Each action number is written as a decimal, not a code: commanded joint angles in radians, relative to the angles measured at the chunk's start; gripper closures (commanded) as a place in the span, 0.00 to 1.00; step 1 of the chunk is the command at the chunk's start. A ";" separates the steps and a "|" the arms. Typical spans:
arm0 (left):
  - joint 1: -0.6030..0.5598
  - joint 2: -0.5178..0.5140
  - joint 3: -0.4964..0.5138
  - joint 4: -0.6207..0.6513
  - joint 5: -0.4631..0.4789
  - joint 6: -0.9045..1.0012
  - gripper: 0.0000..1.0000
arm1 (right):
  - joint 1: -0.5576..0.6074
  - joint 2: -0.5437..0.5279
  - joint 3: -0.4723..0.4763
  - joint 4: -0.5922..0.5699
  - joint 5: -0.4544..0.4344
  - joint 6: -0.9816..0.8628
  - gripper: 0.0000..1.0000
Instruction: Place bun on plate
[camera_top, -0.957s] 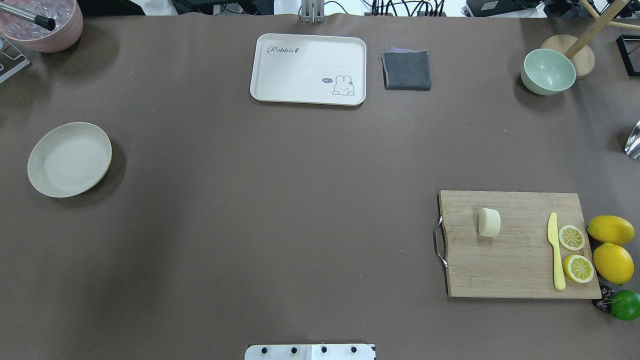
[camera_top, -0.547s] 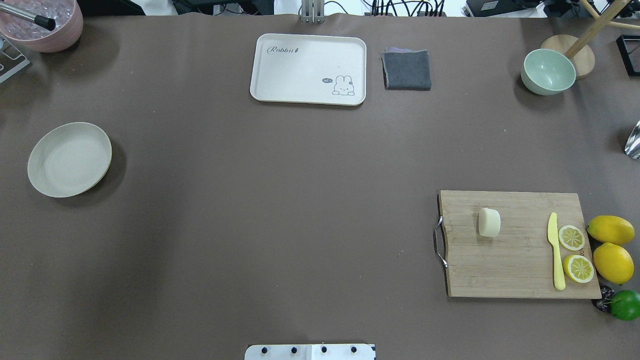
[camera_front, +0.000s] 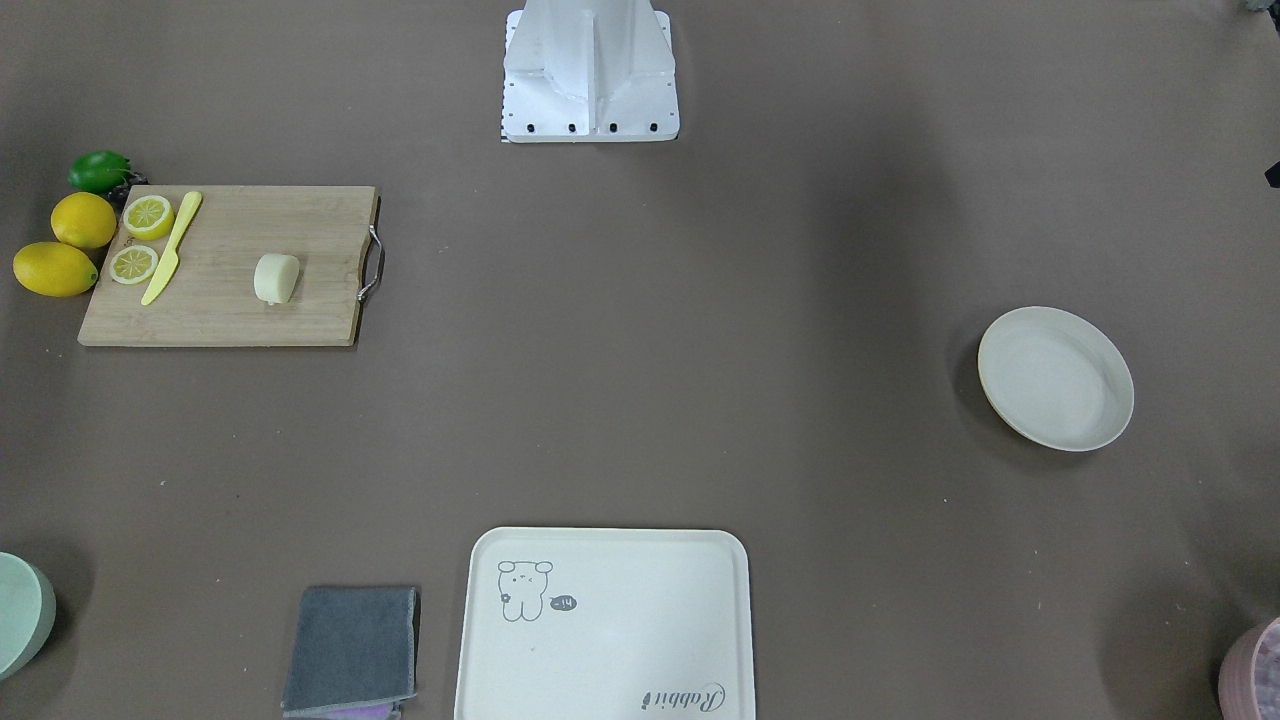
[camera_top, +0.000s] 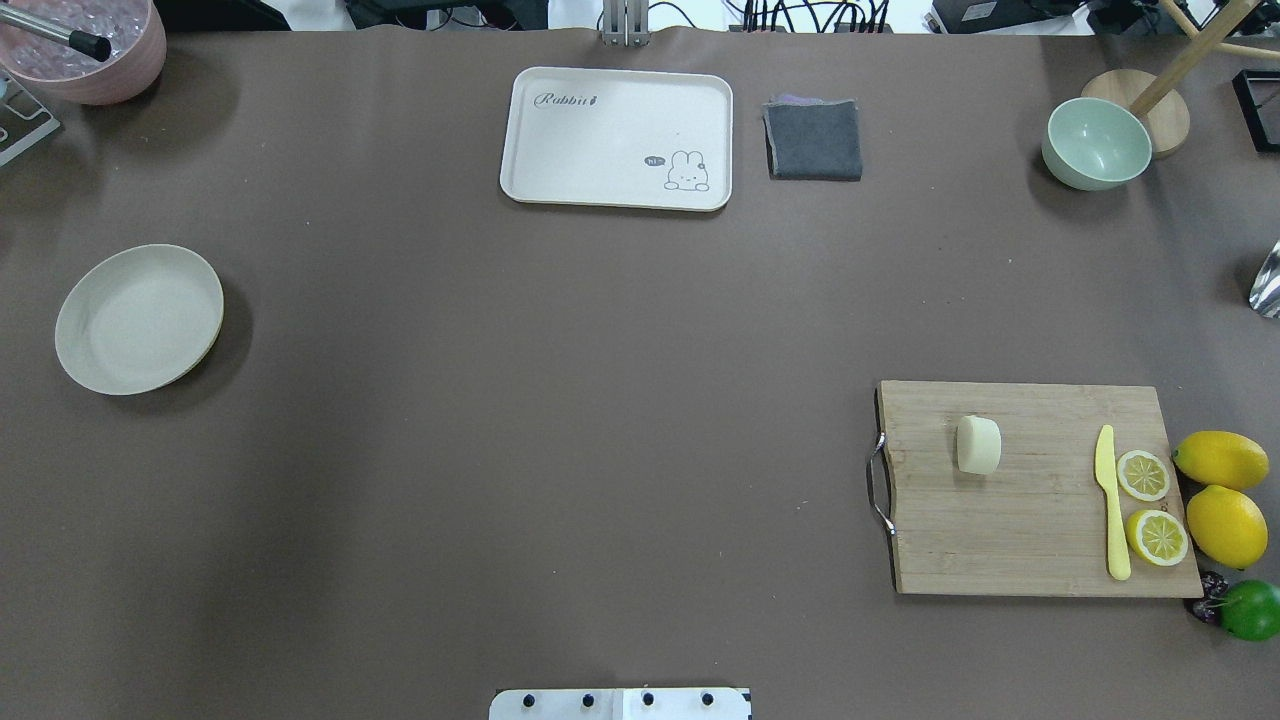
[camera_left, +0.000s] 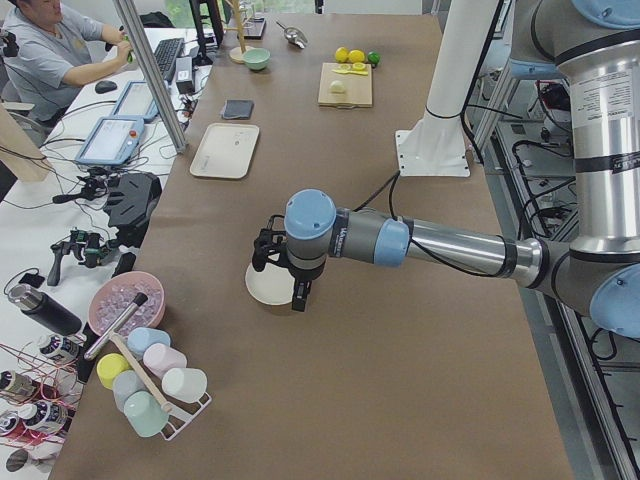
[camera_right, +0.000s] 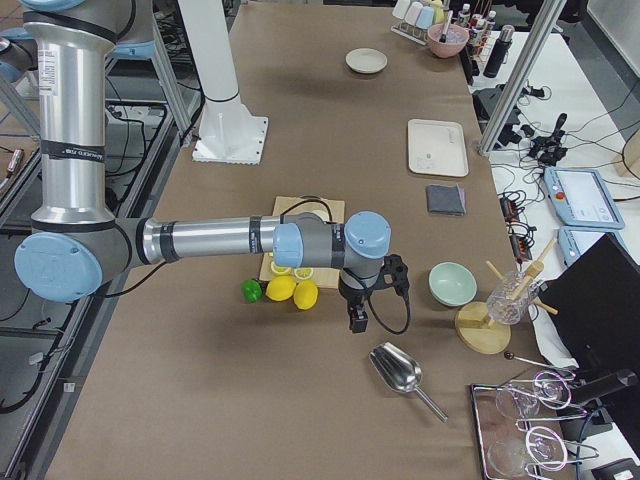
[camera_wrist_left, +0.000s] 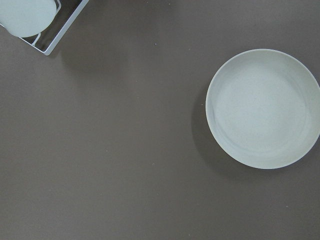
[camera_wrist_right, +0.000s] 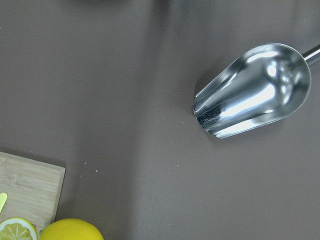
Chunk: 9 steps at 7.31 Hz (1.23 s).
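Observation:
The pale cream bun lies on a wooden cutting board at the table's right side. The round off-white plate sits empty at the far left. Only the side views show the grippers. My left gripper hangs well above the table beside the plate. My right gripper hangs beyond the lemons, away from the board. I cannot tell whether either one is open or shut.
On the board lie a yellow knife and two lemon halves; whole lemons and a lime sit beside it. A cream tray, grey cloth, green bowl, metal scoop and pink bowl ring the table. A person sits at a desk.

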 joint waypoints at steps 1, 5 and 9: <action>-0.014 0.010 -0.041 -0.005 -0.028 0.010 0.02 | 0.001 -0.001 0.001 0.000 0.000 0.001 0.00; -0.084 0.096 0.046 -0.285 -0.017 -0.018 0.02 | -0.001 0.002 0.001 0.000 0.000 0.012 0.00; -0.026 0.061 0.077 -0.292 -0.020 0.010 0.00 | -0.001 0.000 0.001 0.000 0.000 0.041 0.00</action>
